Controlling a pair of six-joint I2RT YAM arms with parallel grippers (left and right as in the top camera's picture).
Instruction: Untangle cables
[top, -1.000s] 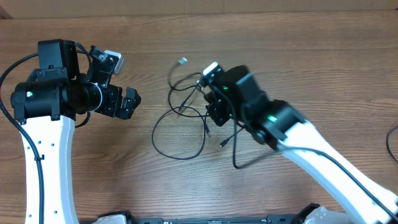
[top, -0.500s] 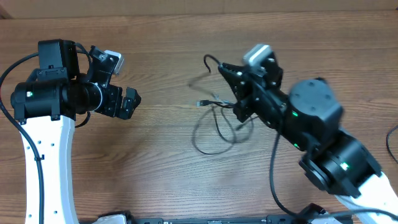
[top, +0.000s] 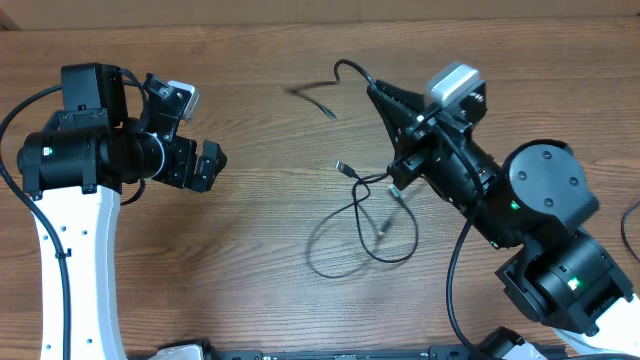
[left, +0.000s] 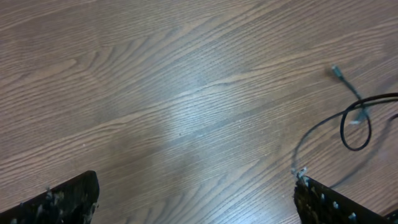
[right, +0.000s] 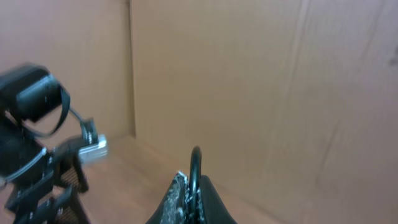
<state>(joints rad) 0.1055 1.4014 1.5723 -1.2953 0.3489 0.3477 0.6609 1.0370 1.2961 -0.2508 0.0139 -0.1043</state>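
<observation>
Wood-grain table (left: 155, 93), left gripper (left: 196, 205) spread wide, dark fingers (left: 68, 198) in both bottom corners, thin black cable (left: 379, 98) looping at right, plug tip (left: 336, 71) above the loop.

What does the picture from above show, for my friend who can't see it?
The right pincer is shut on one strand of the thin black cables, and the rest hangs in loose loops above the wooden table. The left pincer is open on the left side, away from the cables.
</observation>
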